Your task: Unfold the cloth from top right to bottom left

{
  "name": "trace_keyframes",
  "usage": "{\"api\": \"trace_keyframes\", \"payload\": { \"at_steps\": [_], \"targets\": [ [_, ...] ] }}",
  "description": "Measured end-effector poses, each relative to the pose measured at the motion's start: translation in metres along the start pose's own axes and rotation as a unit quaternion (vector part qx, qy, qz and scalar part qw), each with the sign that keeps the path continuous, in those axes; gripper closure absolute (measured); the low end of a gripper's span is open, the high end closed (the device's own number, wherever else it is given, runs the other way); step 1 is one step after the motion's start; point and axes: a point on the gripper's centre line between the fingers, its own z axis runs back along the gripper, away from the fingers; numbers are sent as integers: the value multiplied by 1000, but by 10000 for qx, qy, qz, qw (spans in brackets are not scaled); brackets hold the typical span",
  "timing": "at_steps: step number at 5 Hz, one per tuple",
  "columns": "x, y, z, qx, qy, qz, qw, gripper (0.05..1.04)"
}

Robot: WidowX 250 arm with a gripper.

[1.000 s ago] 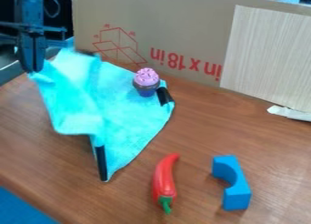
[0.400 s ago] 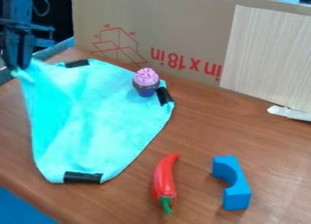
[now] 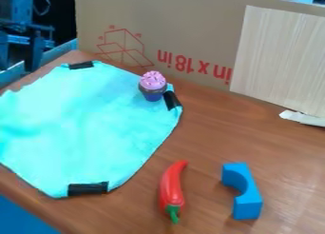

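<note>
My gripper point(image 3: 18, 62) is at the upper left, above the cloth's upper left edge, its two fingers apart with nothing between them. The turquoise cloth point(image 3: 95, 119) lies spread out and mostly flat on the left part of the table, running out of view on the left. Black strips mark its top corner, its right corner beside the cupcake and its bottom corner. A toy cupcake point(image 3: 153, 86) with pink icing stands on the cloth near the right corner.
A red toy chili pepper point(image 3: 171, 190) and a blue arch block point(image 3: 243, 190) lie on the wooden table point(image 3: 215, 138) to the right of the cloth. Behind them stands a cardboard box point(image 3: 184, 28), with a pale wood-grain panel point(image 3: 279, 62) at its right.
The gripper has moved left and let go of the cloth. The cloth, bunched and lifted before, has spread out leftward and come down, its bottom strip turning level. Cupcake, pepper and block have stayed put.
</note>
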Motion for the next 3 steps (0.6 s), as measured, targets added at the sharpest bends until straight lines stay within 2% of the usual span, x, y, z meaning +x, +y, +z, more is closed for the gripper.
{"api": "trace_keyframes", "payload": {
  "at_steps": [1, 2, 3],
  "targets": [
    [-1, 3, 12, -271, -237, 51, 9993, 90],
    [-7, 4, 26, -615, -361, -182, 9973, 83],
    [-22, 0, 47, -1235, -529, -872, 9871, 83]
  ]
}}
